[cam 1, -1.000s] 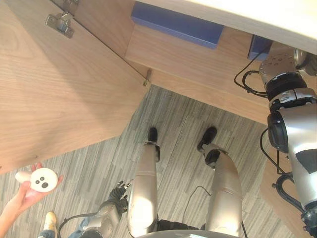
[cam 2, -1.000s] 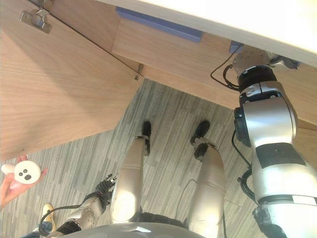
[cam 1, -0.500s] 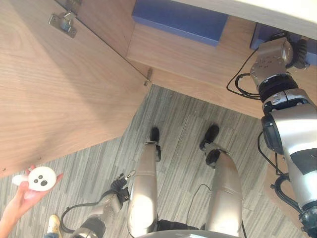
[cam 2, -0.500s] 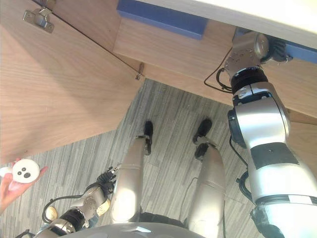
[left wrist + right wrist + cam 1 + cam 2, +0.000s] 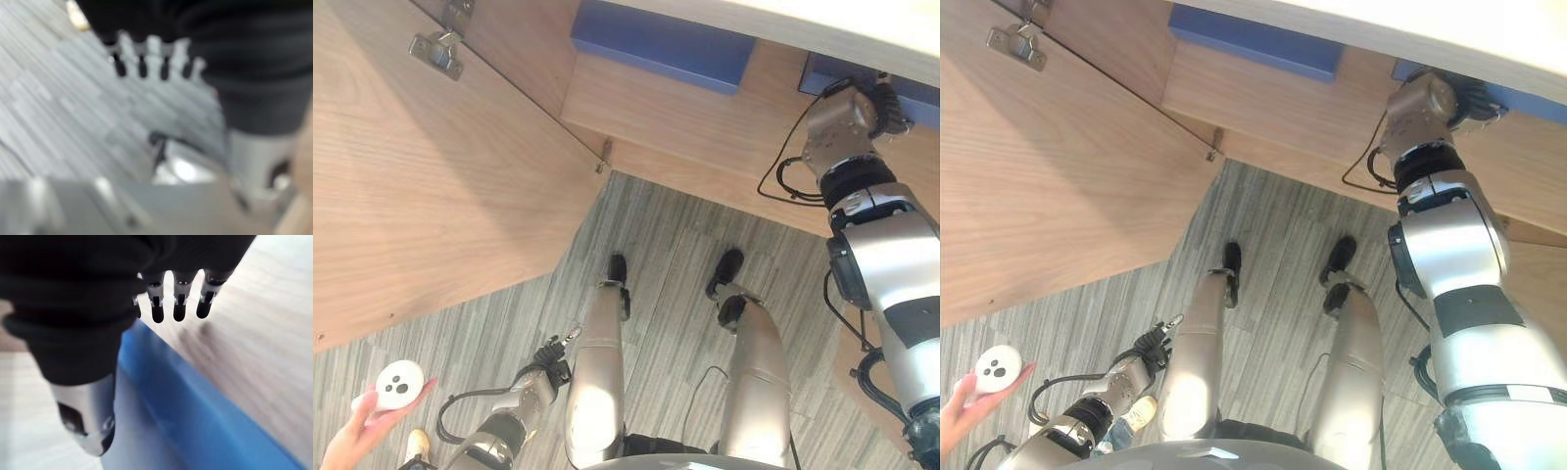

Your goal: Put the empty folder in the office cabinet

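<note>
Right hand (image 5: 178,301) reaching into the cabinet (image 5: 705,117) with straight, unclenched fingers, nothing gripped; folder (image 5: 195,421) lying on the shelf (image 5: 254,333) just past the fingertips and running back between fingers and thumb, contact impossible to tell. Could go wrong here: drawing back with a fingertip or the thumb snagged on the folder's edge and dragging it off the shelf, or pushing on and skewing it, since nothing pins it down. Left hand (image 5: 548,357) hanging low and slack, too far from the folder to catch a slip.
</note>
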Tool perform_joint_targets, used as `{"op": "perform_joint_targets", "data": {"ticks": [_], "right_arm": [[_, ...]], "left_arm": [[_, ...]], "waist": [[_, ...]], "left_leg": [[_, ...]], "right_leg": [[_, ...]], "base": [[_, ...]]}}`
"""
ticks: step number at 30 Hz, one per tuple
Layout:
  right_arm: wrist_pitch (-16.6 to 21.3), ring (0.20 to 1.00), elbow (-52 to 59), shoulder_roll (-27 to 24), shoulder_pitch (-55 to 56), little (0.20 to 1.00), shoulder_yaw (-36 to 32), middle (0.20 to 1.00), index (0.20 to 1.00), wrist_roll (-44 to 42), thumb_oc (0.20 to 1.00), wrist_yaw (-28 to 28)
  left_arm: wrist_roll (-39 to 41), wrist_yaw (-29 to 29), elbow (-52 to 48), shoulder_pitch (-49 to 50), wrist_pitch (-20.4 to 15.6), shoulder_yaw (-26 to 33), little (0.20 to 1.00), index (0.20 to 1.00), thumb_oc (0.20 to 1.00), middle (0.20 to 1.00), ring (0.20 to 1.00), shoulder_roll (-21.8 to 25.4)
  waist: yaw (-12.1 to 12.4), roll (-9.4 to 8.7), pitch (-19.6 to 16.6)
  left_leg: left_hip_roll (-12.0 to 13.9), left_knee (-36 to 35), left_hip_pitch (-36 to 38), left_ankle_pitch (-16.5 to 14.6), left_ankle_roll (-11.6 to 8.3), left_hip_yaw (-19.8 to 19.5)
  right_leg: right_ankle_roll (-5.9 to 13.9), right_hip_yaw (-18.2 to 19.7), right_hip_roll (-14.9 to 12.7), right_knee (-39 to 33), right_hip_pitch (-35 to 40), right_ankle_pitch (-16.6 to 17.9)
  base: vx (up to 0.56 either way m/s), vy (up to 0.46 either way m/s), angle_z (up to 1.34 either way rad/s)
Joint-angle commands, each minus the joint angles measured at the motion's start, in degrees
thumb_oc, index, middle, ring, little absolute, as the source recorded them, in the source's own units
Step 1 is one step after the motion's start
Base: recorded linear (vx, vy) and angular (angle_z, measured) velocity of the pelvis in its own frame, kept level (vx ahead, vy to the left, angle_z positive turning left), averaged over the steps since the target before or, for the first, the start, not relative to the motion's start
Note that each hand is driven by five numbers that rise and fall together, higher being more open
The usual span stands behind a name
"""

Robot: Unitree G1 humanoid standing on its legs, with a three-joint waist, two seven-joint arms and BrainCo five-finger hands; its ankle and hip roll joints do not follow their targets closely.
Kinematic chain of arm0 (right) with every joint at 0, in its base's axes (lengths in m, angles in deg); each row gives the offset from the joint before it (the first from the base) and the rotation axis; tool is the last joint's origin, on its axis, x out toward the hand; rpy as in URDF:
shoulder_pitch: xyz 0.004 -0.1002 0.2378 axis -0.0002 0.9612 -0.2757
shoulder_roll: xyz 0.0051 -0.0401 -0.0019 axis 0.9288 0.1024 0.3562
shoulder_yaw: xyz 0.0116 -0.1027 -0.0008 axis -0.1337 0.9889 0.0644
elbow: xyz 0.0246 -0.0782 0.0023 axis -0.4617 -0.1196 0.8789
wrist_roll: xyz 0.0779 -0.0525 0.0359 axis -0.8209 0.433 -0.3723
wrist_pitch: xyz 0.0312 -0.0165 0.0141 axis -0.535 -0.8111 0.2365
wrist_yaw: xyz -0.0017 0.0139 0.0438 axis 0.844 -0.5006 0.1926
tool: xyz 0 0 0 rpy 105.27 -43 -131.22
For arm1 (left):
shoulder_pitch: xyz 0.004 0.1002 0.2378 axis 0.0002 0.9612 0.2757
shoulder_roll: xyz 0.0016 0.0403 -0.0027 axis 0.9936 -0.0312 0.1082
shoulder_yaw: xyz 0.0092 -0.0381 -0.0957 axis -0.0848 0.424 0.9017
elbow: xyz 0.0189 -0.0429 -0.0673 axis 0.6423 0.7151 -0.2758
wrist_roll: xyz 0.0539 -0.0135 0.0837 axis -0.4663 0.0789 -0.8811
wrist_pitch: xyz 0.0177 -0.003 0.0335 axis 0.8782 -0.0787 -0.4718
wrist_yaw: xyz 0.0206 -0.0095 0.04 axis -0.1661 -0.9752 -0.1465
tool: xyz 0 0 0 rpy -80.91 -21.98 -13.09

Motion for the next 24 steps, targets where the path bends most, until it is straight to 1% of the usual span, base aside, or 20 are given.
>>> {"op": "perform_joint_targets", "data": {"ticks": [1, 2, 3, 6, 9, 11, 13, 16, 17, 18, 20, 21, 22, 24], "right_arm": [[-4.36, 1.000, 2.61, -2.07, 1.73, 1.000, 0.81, 1.000, 1.000, 3.23, 1.000, -1.72], [-5.95, 1.000, 1.99, -1.67, 2.21, 1.000, 1.05, 1.000, 1.000, 3.60, 1.000, -3.30], [-5.95, 1.000, 1.99, -1.67, 2.21, 1.000, 1.05, 1.000, 1.000, 3.60, 1.000, -3.30], [-8.83, 1.000, 1.55, -0.67, 3.31, 1.000, 1.61, 1.000, 1.000, 6.87, 1.000, -7.21], [-9.05, 1.000, 1.63, -0.32, 3.66, 1.000, 1.83, 1.000, 1.000, 7.67, 1.000, -7.51], [-9.71, 1.000, 1.75, -0.08, 4.20, 1.000, 2.15, 1.000, 1.000, 8.76, 1.000, -8.16], [-11.44, 1.000, 2.04, 0.78, 6.21, 1.000, 2.40, 1.000, 1.000, 11.67, 1.000, -10.25], [-11.74, 1.000, 2.06, 0.94, 6.56, 1.000, 2.35, 1.000, 1.000, 12.42, 1.000, -10.79], [-12.88, 1.000, 2.93, 1.24, 7.43, 1.000, 2.89, 1.000, 1.000, 17.67, 1.000, -14.44], [-12.72, 1.000, 3.29, 1.20, 7.66, 1.000, 3.21, 1.000, 1.000, 19.41, 1.000, -15.90], [-12.74, 1.000, 3.50, 1.21, 7.87, 1.000, 3.34, 1.000, 1.000, 20.29, 1.000, -16.52], [-12.43, 1.000, 5.19, 0.80, 10.52, 1.000, 4.07, 1.000, 1.000, 24.18, 1.000, -20.65], [-11.99, 1.000, 6.26, 0.67, 12.52, 1.000, 4.27, 1.000, 1.000, 26.86, 1.000, -21.96], [-11.12, 1.000, 7.33, 0.44, 14.80, 1.000, 4.50, 1.000, 1.000, 28.27, 1.000, -24.46]], "left_arm": [[-0.46, -0.17, 2.93, -1.00, 0.15, -0.36, 1.000, 1.000, 1.000, 1.000, 1.000, -1.09], [-0.43, 0.18, 3.58, -1.66, 0.02, -0.40, 1.000, 1.000, 1.000, 1.000, 1.000, -1.10], [-0.43, 0.18, 3.58, -1.66, 0.02, -0.40, 1.000, 1.000, 1.000, 1.000, 1.000, -1.10], [-0.05, 0.33, 4.44, -3.00, -0.20, -0.33, 1.000, 1.000, 1.000, 1.000, 1.000, -1.41], [-0.23, 0.32, 4.68, -3.40, -0.19, -0.22, 1.000, 1.000, 1.000, 1.000, 1.000, -1.56], [-0.02, 0.21, 4.98, -3.92, -0.23, -0.27, 1.000, 1.000, 1.000, 1.000, 1.000, -1.69], [0.47, -0.04, 6.07, -5.17, -0.54, 0.12, 1.000, 1.000, 1.000, 1.000, 1.000, -2.16], [0.63, -0.17, 6.29, -5.47, -0.54, 0.18, 1.000, 1.000, 1.000, 1.000, 1.000, -2.24], [0.91, -0.24, 7.00, -6.36, -0.69, 0.38, 1.000, 1.000, 1.000, 1.000, 1.000, -2.49], [0.97, -0.26, 7.03, -6.57, -0.70, 0.40, 1.000, 1.000, 1.000, 1.000, 1.000, -2.47], [0.80, -0.12, 7.06, -6.66, -0.73, 0.36, 1.000, 1.000, 1.000, 1.000, 1.000, -2.45], [0.75, -0.20, 7.14, -6.90, -2.05, 0.22, 1.000, 1.000, 1.000, 1.000, 1.000, -2.69], [0.85, -0.50, 7.10, -7.04, -2.86, 0.28, 1.000, 1.000, 1.000, 1.000, 1.000, -2.82], [0.69, -1.00, 7.05, -7.21, -3.88, 0.48, 1.000, 1.000, 1.000, 1.000, 1.000, -2.91]], "waist": [[0.92, -1.55, -0.40], [0.77, -1.71, -0.40], [0.77, -1.71, -0.40], [0.30, -2.19, -0.40], [0.18, -2.35, -0.40], [-0.05, -2.60, -0.40], [-0.74, -3.28, -0.40], [-0.86, -3.42, -0.40], [-1.29, -3.96, -0.40], [-1.39, -4.11, -0.40], [-1.46, -4.19, -0.40], [-2.11, -4.75, -0.40], [-2.54, -5.03, -0.40], [-2.99, -5.28, -0.40]], "left_leg": [[0.33, 7.33, -5.18, 3.60, 1.24, 1.90], [0.30, 6.97, -4.84, 3.59, 1.27, 2.18], [0.30, 6.97, -4.84, 3.59, 1.27, 2.18], [0.13, 6.04, -3.97, 3.47, 1.28, 2.73], [0.13, 5.56, -3.60, 3.57, 1.26, 2.98], [0.03, 4.96, -3.09, 3.56, 1.25, 3.17], [-0.03, 3.51, -1.38, 3.22, 1.37, 4.10], [-0.04, 3.26, -1.09, 3.11, 1.40, 4.25], [-0.29, 2.27, 0.12, 2.79, 1.47, 4.70], [-0.40, 1.88, 0.57, 2.80, 1.43, 4.83], [-0.46, 1.65, 0.84, 2.79, 1.42, 4.90], [-0.84, 0.34, 2.88, 2.64, 1.47, 5.57], [-0.97, -0.02, 3.87, 2.48, 1.53, 5.95], [-1.12, -0.37, 4.97, 2.23, 1.67, 6.40]], "right_leg": [[0.90, 0.71, 1.88, -0.85, 5.43, -5.92], [0.92, 0.73, 1.99, -1.70, 5.72, -5.59], [0.92, 0.73, 1.99, -1.70, 5.72, -5.59], [1.15, 0.89, 2.17, -3.82, 6.45, -4.60], [1.21, 0.89, 2.21, -4.51, 6.75, -4.29], [1.34, 0.91, 2.28, -5.43, 7.15, -3.95], [1.75, 1.13, 2.32, -7.90, 8.48, -2.83], [1.84, 1.22, 2.31, -8.26, 8.65, -2.66], [2.13, 1.38, 2.35, -9.70, 9.44, -1.99], [2.18, 1.40, 2.37, -10.28, 9.80, -1.76], [2.26, 1.44, 2.37, -10.57, 9.99, -1.62], [2.54, 1.62, 2.39, -12.44, 11.55, -0.89], [2.69, 1.80, 2.36, -13.20, 12.32, -0.60], [2.84, 2.01, 2.28, -13.97, 13.20, -0.26]], "base": [[-0.05, 0.042, -0.15], [-0.04, 0.035, -0.13], [-0.05, 0.041, -0.18], [-0.06, 0.050, -0.16], [-0.04, 0.025, -0.14], [-0.05, 0.039, -0.06], [-0.09, 0.090, 0.08], [-0.05, 0.048, -0.02], [-0.12, 0.115, -0.06], [-0.12, 0.110, -0.13], [-0.08, 0.070, -0.15], [-0.14, 0.141, -0.09], [-0.18, 0.176, 0.02], [-0.10, 0.097, 0.05]]}}
